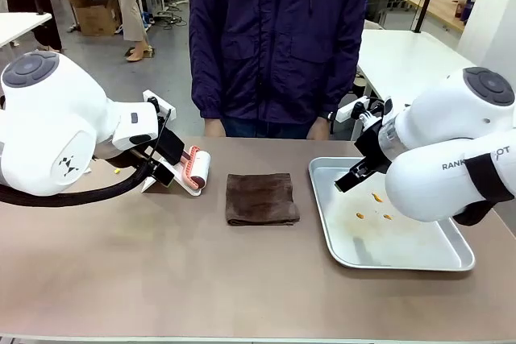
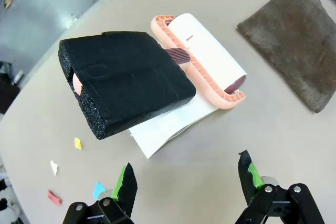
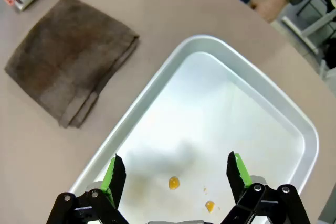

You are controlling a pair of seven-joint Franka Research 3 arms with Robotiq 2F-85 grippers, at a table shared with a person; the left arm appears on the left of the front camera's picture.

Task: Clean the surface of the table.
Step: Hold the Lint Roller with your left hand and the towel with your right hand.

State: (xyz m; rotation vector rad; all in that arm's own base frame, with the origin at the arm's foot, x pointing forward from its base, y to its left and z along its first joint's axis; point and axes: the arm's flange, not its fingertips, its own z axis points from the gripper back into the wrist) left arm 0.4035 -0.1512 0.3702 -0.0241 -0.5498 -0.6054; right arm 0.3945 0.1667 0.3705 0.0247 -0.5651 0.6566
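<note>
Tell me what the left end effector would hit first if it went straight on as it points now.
Likely the black foam handle of the lint roller, straight ahead of the left end effector; depth is unclear.

In the left wrist view a black foam block (image 2: 128, 80) covers most of the lint roller's (image 2: 210, 56) handle, and the brown cloth (image 2: 294, 40) runs off the upper right edge. Scraps (image 2: 77, 143) on the desk (image 2: 273, 129) at lower left are too small to identify.
</note>
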